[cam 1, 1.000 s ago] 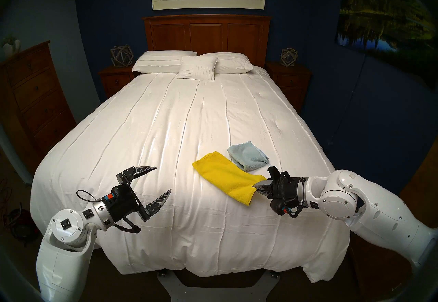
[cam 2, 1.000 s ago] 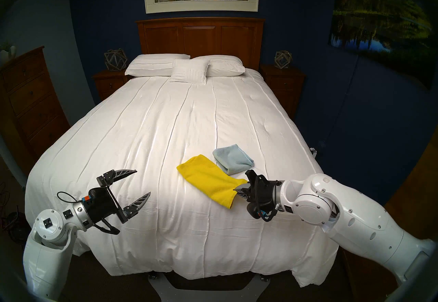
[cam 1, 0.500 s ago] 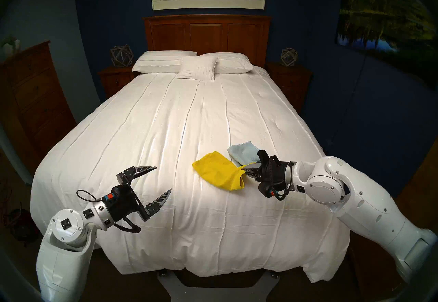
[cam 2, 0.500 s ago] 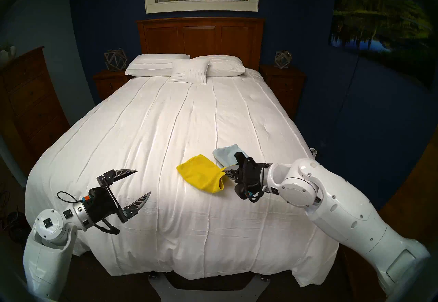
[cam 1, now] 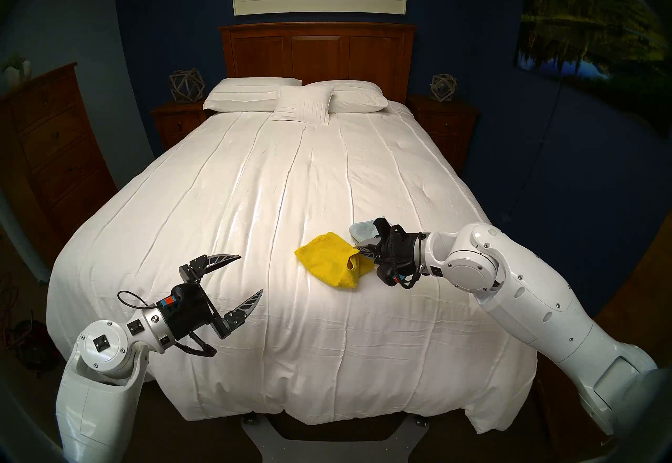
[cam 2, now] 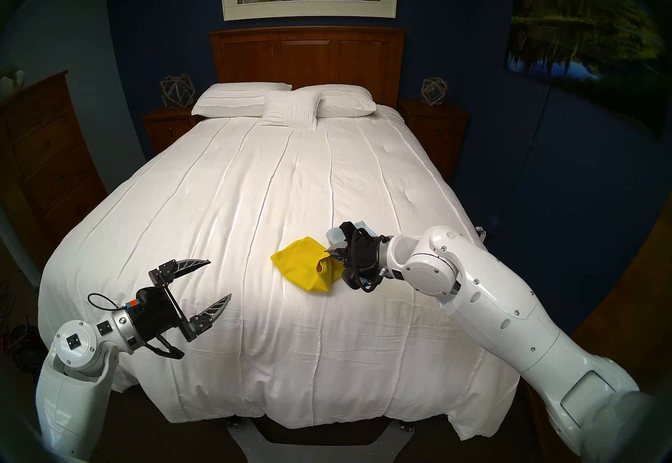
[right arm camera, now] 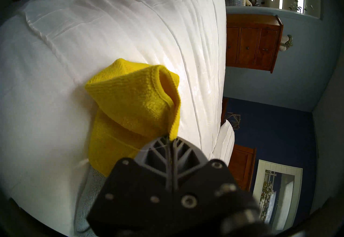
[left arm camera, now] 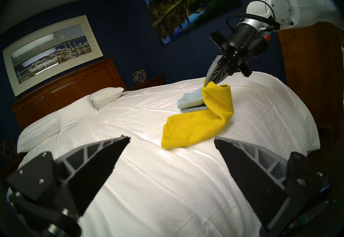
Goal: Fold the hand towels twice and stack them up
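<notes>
The yellow towel (cam 1: 327, 258) lies on the white bedspread (cam 1: 254, 197), folded lengthwise, its near end lifted and curled back over the rest. My right gripper (cam 1: 358, 249) is shut on that lifted corner, a little above the bed; it also shows in the left wrist view (left arm camera: 206, 83) and right wrist view (right arm camera: 170, 139). The pale blue towel (cam 1: 362, 229) lies folded just behind it, mostly hidden by my right wrist; the left wrist view shows it (left arm camera: 189, 100). My left gripper (cam 1: 251, 275) is open and empty above the bed's near left part.
White pillows (cam 1: 294, 99) lie at the headboard (cam 1: 316, 51). Nightstands (cam 1: 178, 124) flank the bed, and a wooden dresser (cam 1: 47, 146) stands on the left. The bed's right edge (cam 1: 509, 262) runs under my right forearm.
My right gripper, shut on the yellow towel's near end, has lifted it and carried it away from me and leftward, folding it over itself. My right wrist now hides most of the blue towel. The left arm is still.
</notes>
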Robot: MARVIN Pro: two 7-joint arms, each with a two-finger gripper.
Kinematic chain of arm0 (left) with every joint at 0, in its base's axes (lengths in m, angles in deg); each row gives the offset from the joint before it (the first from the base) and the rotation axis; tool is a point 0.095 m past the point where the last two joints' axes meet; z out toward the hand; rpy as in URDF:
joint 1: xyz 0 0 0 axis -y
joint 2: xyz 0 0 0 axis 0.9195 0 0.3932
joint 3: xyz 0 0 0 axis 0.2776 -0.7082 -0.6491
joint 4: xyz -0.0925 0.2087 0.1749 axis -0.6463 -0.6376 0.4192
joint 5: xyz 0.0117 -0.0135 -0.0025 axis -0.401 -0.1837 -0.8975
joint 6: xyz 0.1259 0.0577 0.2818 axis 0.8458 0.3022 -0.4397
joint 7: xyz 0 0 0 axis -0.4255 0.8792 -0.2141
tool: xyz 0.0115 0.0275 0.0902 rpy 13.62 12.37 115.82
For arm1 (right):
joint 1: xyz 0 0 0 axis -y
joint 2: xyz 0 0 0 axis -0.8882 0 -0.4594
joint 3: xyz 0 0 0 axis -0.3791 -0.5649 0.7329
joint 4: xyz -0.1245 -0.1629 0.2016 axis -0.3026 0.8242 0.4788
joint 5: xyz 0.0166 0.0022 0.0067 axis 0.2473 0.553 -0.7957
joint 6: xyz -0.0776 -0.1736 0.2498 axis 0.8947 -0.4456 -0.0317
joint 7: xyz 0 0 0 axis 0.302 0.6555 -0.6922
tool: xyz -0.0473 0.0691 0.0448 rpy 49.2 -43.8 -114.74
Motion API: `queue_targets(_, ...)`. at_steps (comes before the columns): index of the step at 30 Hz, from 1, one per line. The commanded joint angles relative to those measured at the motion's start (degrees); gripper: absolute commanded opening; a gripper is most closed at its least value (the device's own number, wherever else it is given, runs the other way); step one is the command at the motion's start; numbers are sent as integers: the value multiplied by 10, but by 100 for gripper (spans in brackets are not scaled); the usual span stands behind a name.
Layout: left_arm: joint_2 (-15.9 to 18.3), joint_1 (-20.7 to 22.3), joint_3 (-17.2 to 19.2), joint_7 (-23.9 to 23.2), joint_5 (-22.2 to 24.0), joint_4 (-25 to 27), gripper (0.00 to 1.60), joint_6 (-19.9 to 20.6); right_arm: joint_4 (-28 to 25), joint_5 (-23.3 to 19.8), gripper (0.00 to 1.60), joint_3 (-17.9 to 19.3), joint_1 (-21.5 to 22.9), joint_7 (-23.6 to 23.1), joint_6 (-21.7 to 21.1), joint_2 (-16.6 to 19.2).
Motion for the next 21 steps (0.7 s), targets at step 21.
queue_targets(21,0,2,2,-2,0,6,160,-1,185,38,0,-88,170,1,17,-181)
